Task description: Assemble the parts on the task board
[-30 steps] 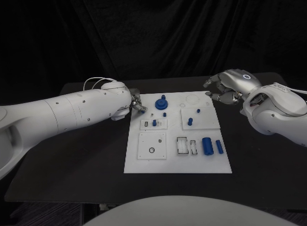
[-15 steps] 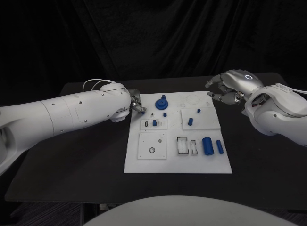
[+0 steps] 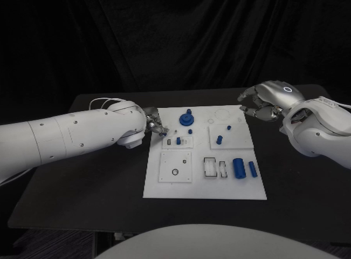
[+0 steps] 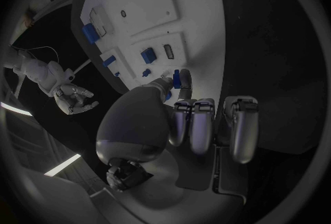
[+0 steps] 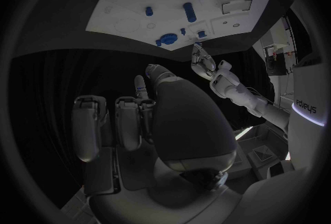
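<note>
The white task board (image 3: pixel 167 186) lies mid-table. On it are a blue gear-like part (image 3: pixel 187 116), short blue pegs (image 3: pixel 219 140) and two blue cylinders (image 3: pixel 238 167). My left hand (image 3: pixel 154 124) hovers at the board's far left edge and pinches a small blue part (image 4: pixel 176 78) between thumb and finger. My right hand (image 3: pixel 261 106) hangs off the board's far right corner with its fingers curled in. Nothing shows at its thumb and fingertip. The left wrist view also catches the right hand (image 4: pixel 74 97).
The black table (image 3: pixel 82 189) runs round the board, with bare room on both sides and in front. Open slots (image 3: pixel 210 166) and a round hole (image 3: pixel 175 172) sit in the board's near half. A thin white cable (image 3: pixel 105 100) loops above my left wrist.
My left arm has risen a little and its hand has crept slightly toward the board's edge. The right hand has hardly moved. The view has shifted a little.
</note>
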You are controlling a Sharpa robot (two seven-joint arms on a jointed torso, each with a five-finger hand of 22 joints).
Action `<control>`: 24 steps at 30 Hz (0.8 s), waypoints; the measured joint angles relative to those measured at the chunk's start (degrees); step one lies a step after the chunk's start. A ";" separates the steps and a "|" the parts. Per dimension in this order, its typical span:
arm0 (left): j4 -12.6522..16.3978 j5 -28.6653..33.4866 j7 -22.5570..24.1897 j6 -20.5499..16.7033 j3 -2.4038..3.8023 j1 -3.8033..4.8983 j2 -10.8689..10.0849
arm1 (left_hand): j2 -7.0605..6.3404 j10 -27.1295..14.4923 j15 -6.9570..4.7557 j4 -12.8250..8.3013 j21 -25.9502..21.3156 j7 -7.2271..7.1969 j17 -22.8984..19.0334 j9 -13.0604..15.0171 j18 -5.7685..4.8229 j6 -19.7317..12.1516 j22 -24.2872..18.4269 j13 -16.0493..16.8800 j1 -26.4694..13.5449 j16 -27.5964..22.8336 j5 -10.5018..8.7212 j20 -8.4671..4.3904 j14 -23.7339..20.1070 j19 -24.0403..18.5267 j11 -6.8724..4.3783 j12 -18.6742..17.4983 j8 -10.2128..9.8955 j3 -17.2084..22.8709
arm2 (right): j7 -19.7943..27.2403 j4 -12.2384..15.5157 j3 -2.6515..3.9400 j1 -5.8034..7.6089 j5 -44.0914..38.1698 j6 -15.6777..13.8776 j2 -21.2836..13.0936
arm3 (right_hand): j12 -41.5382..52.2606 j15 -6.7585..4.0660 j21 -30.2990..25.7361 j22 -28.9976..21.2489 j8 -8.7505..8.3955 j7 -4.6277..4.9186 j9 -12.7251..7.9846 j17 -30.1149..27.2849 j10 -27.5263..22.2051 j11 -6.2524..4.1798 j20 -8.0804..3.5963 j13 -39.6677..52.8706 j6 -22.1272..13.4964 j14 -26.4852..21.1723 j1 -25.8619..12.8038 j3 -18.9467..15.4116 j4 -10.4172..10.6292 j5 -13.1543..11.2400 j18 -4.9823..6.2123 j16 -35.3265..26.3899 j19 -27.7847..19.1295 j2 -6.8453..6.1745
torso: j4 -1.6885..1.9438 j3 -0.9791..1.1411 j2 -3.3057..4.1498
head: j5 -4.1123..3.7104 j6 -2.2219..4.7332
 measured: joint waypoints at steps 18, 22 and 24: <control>5.85 0.74 0.95 -5.48 -0.02 -0.36 -3.63 | -1.05 0.00 0.01 0.55 -0.22 0.01 -0.01 0.15 0.00 0.00 0.00 0.00 -1.06 0.00 -1.84 0.00 0.00 0.00 0.00 0.00 0.25 1.67 | -0.13 -0.13 0.00 -0.25 0.00 0.10 -0.11 | -0.22 0.00 -0.22 -0.01 0.00 0.00 0.01 0.00 0.00 0.00 0.00 0.00 0.00 0.00 0.00 0.00 0.00 0.00 0.00 0.00 0.00 0.00 | 0.05 0.08 -0.04 | 0.26 0.00; 5.93 0.09 1.50 -6.40 -0.02 -1.14 -3.68 | -1.05 0.00 0.01 0.55 -0.22 0.01 -0.01 0.15 0.00 0.00 0.00 0.00 -1.06 0.00 -1.84 0.01 0.00 0.00 0.00 0.00 0.24 1.67 | -0.16 -0.18 0.00 -0.28 0.00 0.14 -0.05 | -0.22 0.00 -0.22 -0.01 0.00 0.00 -0.06 0.00 0.00 0.00 0.00 0.00 0.00 0.00 0.00 0.00 0.00 0.00 0.00 0.00 0.00 0.00 | 0.07 0.05 -0.03 | -0.02 0.00; 5.93 -0.22 1.70 -6.72 -0.03 -1.43 -3.68 | -1.05 0.00 0.01 0.58 -0.22 0.02 -0.01 0.15 0.00 0.00 0.00 0.00 -1.06 0.00 -1.89 0.01 0.00 0.00 0.00 0.00 0.24 1.69 | -0.16 -0.19 0.00 -0.29 0.00 0.15 -0.01 | -0.22 0.00 -0.22 -0.01 0.00 0.00 -0.06 0.00 0.00 0.00 0.00 0.00 0.00 0.00 0.00 0.00 0.00 0.00 0.00 0.00 0.00 0.00 | 0.07 0.04 -0.01 | -0.04 0.00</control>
